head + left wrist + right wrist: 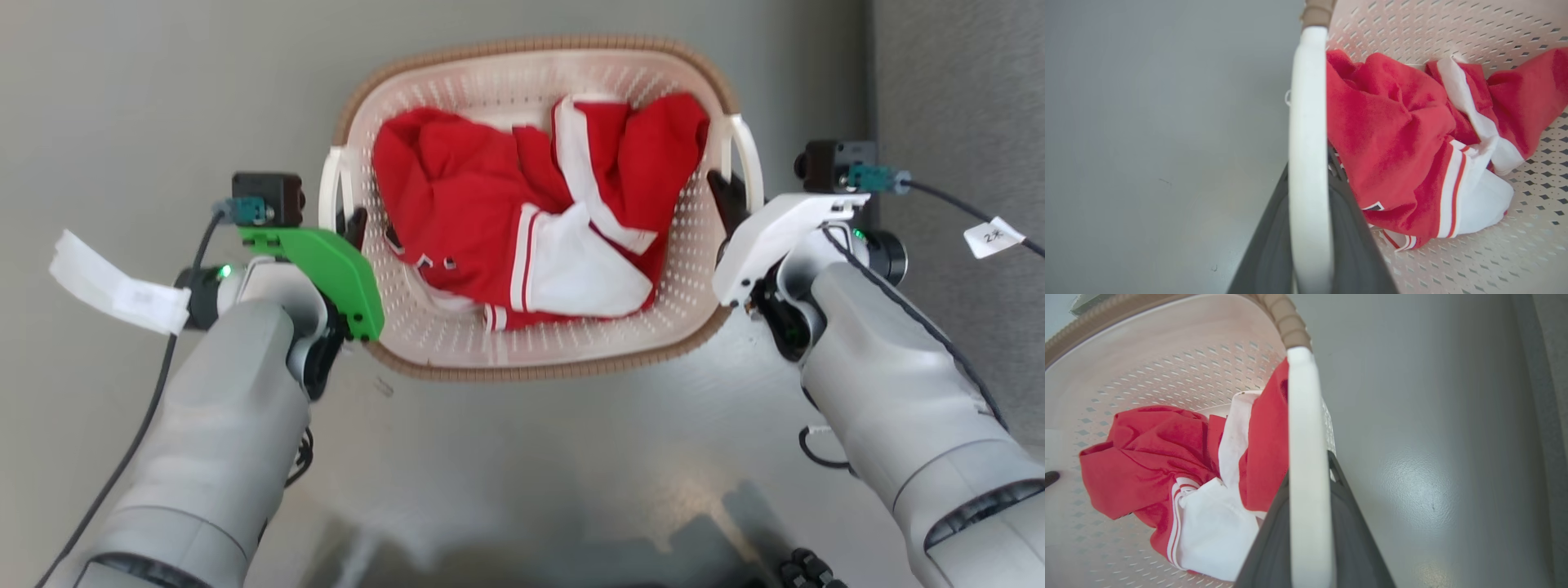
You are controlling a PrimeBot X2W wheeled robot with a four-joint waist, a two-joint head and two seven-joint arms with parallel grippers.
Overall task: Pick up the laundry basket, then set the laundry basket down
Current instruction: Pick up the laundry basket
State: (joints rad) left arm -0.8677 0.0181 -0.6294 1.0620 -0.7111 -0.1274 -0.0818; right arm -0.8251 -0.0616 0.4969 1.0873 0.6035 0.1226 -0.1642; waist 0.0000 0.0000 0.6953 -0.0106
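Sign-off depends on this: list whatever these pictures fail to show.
- Left wrist view: the white plastic side handle covers the gap between the dark fingers of the left end effector; open or shut is unreadable.
- Right wrist view: the other white handle likewise hides the gap of the right end effector.
- Head view: it looks straight down, so whether the cream perforated plastic laundry basket touches the grey floor is unclear; the crumpled red-and-white garment hides its bottom.

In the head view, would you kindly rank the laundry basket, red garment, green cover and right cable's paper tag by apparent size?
1. laundry basket
2. red garment
3. green cover, probably enlarged by sitting nearer the camera
4. paper tag
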